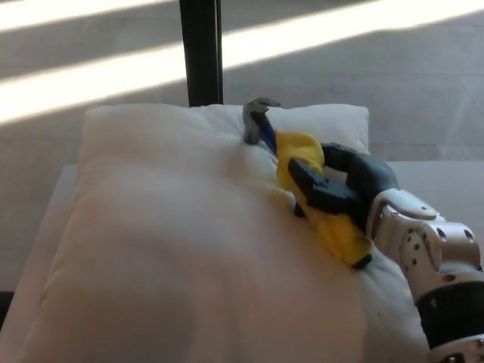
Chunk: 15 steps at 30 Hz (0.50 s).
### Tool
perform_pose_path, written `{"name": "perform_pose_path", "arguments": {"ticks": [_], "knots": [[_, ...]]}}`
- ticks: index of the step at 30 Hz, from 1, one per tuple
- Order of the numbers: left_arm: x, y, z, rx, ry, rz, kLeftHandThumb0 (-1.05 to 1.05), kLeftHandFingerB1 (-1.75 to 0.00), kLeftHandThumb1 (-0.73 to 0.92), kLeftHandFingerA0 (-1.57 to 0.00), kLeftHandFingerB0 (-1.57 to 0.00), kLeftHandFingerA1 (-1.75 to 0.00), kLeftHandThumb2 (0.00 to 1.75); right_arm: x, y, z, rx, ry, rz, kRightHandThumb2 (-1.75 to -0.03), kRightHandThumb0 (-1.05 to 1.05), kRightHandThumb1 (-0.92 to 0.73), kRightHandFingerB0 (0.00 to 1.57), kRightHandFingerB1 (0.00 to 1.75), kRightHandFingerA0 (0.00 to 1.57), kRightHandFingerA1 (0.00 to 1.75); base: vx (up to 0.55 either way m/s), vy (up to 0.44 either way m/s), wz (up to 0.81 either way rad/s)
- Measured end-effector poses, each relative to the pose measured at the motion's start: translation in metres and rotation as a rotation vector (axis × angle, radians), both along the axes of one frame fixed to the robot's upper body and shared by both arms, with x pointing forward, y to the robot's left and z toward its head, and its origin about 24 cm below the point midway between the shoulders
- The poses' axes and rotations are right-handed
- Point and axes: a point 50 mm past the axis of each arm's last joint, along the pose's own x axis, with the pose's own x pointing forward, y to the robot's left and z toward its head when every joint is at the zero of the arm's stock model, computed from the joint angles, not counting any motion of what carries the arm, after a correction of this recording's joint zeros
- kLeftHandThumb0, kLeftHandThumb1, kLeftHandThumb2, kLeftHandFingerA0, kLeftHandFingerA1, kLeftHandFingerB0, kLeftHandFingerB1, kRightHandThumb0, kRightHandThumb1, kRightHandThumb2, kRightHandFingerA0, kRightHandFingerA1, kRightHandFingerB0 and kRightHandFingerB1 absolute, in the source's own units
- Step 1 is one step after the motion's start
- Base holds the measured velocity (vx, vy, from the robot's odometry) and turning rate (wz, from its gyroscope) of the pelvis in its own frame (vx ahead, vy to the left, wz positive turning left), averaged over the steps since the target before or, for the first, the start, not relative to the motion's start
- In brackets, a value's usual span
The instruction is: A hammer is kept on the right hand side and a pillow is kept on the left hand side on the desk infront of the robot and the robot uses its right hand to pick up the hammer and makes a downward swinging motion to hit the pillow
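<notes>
Large white pillow covers most of the desk, left and centre. Right hand reaches in from the right over the pillow's right part, black fingers wrapped tight round the yellow cloth round the handle of the hammer. Grey hammer head at far end, touching the pillow's far edge.

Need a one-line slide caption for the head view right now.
Right hand grips the cloth-wrapped hammer, its metal head at the far side of the white pillow.
</notes>
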Motion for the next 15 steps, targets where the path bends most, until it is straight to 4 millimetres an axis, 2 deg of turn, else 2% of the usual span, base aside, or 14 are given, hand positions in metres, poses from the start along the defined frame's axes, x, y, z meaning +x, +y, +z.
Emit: {"name": "perform_pose_path", "arguments": {"ticks": [1,2,3,4,5,6,7,8,9,10,11,12,13,15], "knots": [[0.0,0.0,0.0,0.0,0.0,0.0,-0.6,-0.58,0.55,-0.51,-0.42,-0.64,0.94,0.001,-0.001,0.004,0.022,0.004,-0.004,-0.89,-0.39,-0.74,0.74,1.63,1.06,1.75,0.0,0.0,0.0],[0.0,0.0,0.0,0.0,0.0,0.0,-0.62,-0.59,0.54,-0.53,-0.43,-0.66,0.95,0.003,-0.003,0.007,0.043,0.008,-0.008,-1.11,-0.36,-0.6,0.84,1.59,1.05,1.75,0.0,0.0,0.0],[0.0,0.0,0.0,0.0,0.0,0.0,-0.62,-0.59,0.54,-0.53,-0.43,-0.66,0.95,0.004,-0.004,0.011,0.066,0.012,-0.013,-1.11,-0.36,-0.6,0.84,1.59,1.05,1.75,0.0,0.0,0.0],[0.0,0.0,0.0,0.0,0.0,0.0,-0.62,-0.46,0.69,-0.59,-0.5,-0.56,0.61,0.005,-0.005,0.014,0.081,0.014,-0.016,-1.15,-0.36,-0.58,0.8,1.63,1.06,1.75,0.0,0.0,0.0],[0.0,0.0,0.0,0.0,0.0,0.0,-0.6,-0.47,0.69,-0.58,-0.48,-0.57,0.61,0.006,-0.007,0.019,0.106,0.014,-0.019,-1.11,-0.36,-0.57,0.86,1.46,1.09,1.75,0.0,0.0,0.0],[0.0,0.0,0.0,-0.001,-0.001,0.0,-0.6,-0.47,0.7,-0.58,-0.48,-0.56,0.61,0.007,-0.009,0.025,0.13,0.012,-0.021,-1.08,-0.37,-0.58,0.85,1.57,1.07,1.75,0.0,0.0,0.0],[0.0,0.0,0.0,-0.001,-0.001,0.001,-0.6,-0.47,0.7,-0.58,-0.48,-0.56,0.61,0.008,-0.011,0.031,0.156,0.012,-0.023,-1.08,-0.37,-0.58,0.85,1.57,1.07,1.75,0.0,0.0,0.0],[0.001,0.0,0.0,-0.001,-0.001,0.001,-0.58,-0.47,0.72,-0.55,-0.45,-0.56,0.62,0.009,-0.012,0.035,0.174,0.01,-0.024,-1.09,-0.36,-0.6,0.93,1.41,1.11,1.75,0.0,0.0,0.0],[0.001,0.0,0.0,-0.002,-0.001,0.002,-0.58,-0.46,0.71,-0.57,-0.46,-0.55,0.62,0.01,-0.014,0.04,0.197,0.008,-0.024,-1.05,-0.38,-0.63,0.82,1.63,1.09,1.75,0.0,0.0,0.0],[0.0,0.0,0.0,-0.002,-0.001,0.002,-0.59,-0.47,0.71,-0.56,-0.46,-0.56,0.62,0.01,-0.016,0.045,0.222,0.005,-0.026,-1.13,-0.35,-0.61,0.82,1.67,1.1,1.75,0.0,0.0,0.0],[0.0,0.0,0.0,-0.002,0.0,0.003,-0.59,-0.47,0.71,-0.56,-0.46,-0.56,0.62,0.011,-0.02,0.051,0.241,-0.002,-0.03,-1.13,-0.35,-0.61,0.82,1.67,1.1,1.75,0.0,0.0,0.0],[0.0,0.0,0.0,-0.002,0.0,0.003,-0.58,-0.47,0.71,-0.57,-0.46,-0.57,0.62,0.011,-0.024,0.057,0.263,-0.01,-0.035,-1.1,-0.36,-0.67,0.78,1.75,1.08,1.75,0.0,0.0,0.0],[0.0,0.0,0.0,-0.002,0.0,0.004,-0.59,-0.47,0.71,-0.57,-0.48,-0.58,0.61,0.011,-0.028,0.063,0.278,-0.02,-0.039,-1.14,-0.35,-0.63,0.8,1.7,1.08,1.75,0.0,0.0,0.0],[-0.001,0.0,0.0,-0.002,0.003,0.006,-0.6,-0.47,0.71,-0.58,-0.47,-0.58,0.62,0.011,-0.039,0.077,0.312,-0.045,-0.053,-1.21,-0.34,-0.64,0.78,1.75,1.08,1.75,0.0,0.0,0.0]]}}
